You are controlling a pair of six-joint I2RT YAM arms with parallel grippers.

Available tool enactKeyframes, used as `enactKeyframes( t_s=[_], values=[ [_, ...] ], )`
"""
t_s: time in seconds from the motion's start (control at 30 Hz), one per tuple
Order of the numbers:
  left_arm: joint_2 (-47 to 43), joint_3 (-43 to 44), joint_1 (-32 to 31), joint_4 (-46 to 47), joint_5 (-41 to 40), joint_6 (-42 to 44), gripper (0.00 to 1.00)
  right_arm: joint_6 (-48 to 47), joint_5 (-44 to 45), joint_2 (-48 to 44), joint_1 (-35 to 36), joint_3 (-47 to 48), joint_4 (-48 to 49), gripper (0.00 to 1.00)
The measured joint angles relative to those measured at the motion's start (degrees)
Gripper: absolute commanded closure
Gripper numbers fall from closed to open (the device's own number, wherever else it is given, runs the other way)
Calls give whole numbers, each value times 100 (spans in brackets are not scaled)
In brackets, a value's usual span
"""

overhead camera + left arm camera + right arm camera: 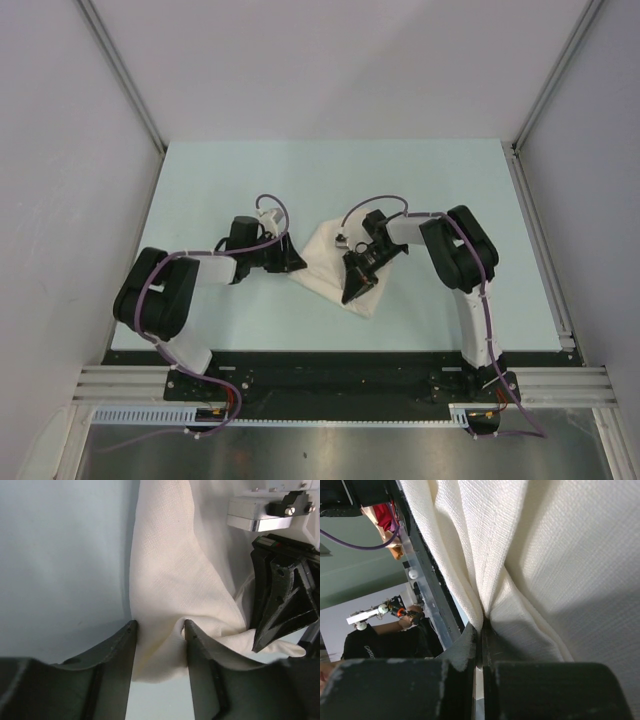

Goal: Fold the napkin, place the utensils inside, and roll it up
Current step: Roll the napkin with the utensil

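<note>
The white napkin (322, 252) lies crumpled on the table between my two grippers. My left gripper (297, 264) is at its left edge. In the left wrist view its jaws (160, 627) stand open with a corner of the napkin (170, 580) lying between them, the cloth bunched against the right finger (200, 650). My right gripper (352, 293) is shut on a fold of the napkin (545, 555), pinched at the fingertips (483, 625) and held close to the table. The right gripper also shows in the left wrist view (280, 600). The dark utensil is out of view.
The pale green table (400, 180) is walled by grey panels on the left, right and back. A metal rail (540, 250) runs along its right edge. The arm bases sit on the black strip (330, 375) at the near edge.
</note>
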Motion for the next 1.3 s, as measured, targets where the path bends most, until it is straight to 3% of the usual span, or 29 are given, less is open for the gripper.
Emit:
enactKeyframes(
  t_s=[0.17,0.27,0.37,0.4,0.5,0.6,0.97,1.3],
  values=[
    [210,0,2,153,72,-46,99,4,-120,63,-63,15,-26,99],
    [260,0,0,157,109,-44,100,50,-122,63,-125,24,-20,92],
    [260,2,0,153,111,-39,100,133,-122,61,-175,55,-26,78],
    [260,11,0,142,111,-39,100,162,-125,55,-184,74,-35,69],
    [275,59,0,59,111,-39,100,264,-105,-37,-197,160,-70,58],
    [297,138,0,-74,111,-39,100,328,133,-286,-208,284,-59,53],
    [407,457,0,-601,109,-52,100,645,1414,-1895,232,476,120,50],
    [435,518,2,-697,111,-96,100,1113,1585,-1963,1180,-619,208,51]
  ],
)
